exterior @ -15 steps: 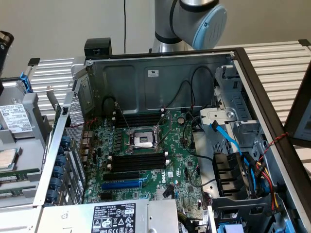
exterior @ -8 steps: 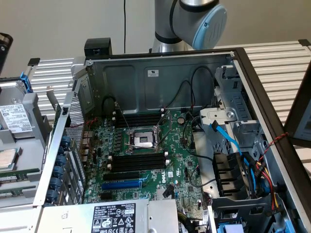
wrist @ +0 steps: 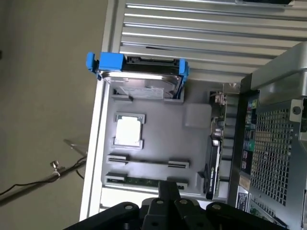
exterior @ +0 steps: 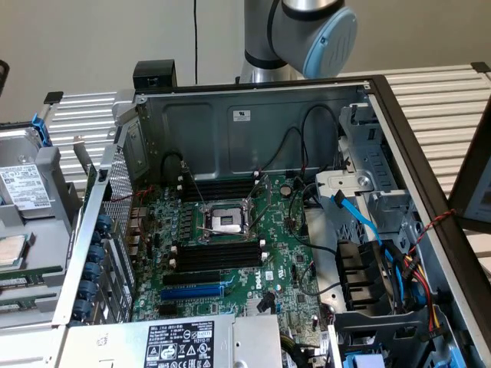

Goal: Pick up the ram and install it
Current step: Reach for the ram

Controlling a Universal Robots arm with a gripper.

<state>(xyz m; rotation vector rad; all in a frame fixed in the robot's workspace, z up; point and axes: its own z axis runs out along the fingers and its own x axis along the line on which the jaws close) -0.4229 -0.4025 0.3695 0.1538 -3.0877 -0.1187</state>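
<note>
Wrist view puts the gripper (wrist: 168, 188) above the grey tray (wrist: 163, 143), jaws clenched together and grasping nothing. The ram (wrist: 139, 181) stands on edge in a long cradle (wrist: 113, 180) of that tray, green edge up, near a CPU (wrist: 128, 131) and well apart from a drive (wrist: 139, 81). To an onlooker the jaw tip lines up with the cradle, but nearer one end than the middle. How high it hangs over the stick cannot be told. In the exterior view the tray sits outside the case (exterior: 253, 115), on the exterior view's left. The black slots (exterior: 219, 254) on the board (exterior: 291, 261) look bare, so the ram is well apart from where it belongs and nothing is installed yet. The step in hand reads as the approach for the pick. To do it well, part the jaws before descent, since shut jaws would only strike the top edge. Centre them on the stick's mid-length so that it lifts level. Set them square across the thin stick, bearing on its flat faces. Draw it straight out of the cradle without twist, as the cradle's ends appear to hold it.
</note>
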